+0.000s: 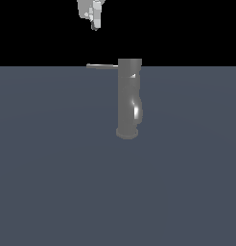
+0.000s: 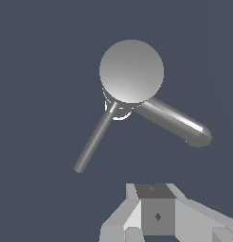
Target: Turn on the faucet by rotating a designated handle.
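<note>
The white robot gripper [image 1: 95, 25] hangs high above the scene, touching nothing and holding nothing; how far its jaws stand apart I cannot tell, since the exterior view shows it small and edge-on. Below it, slightly toward the exterior view's right, the thin round grey horizontal handle [image 1: 102, 66] juts from the top of the tall grey metallic upright faucet [image 1: 129, 96], well apart from the gripper. The faucet's wider round base rests on a plain slate-blue floor [image 1: 53, 182], under a black background.
</note>
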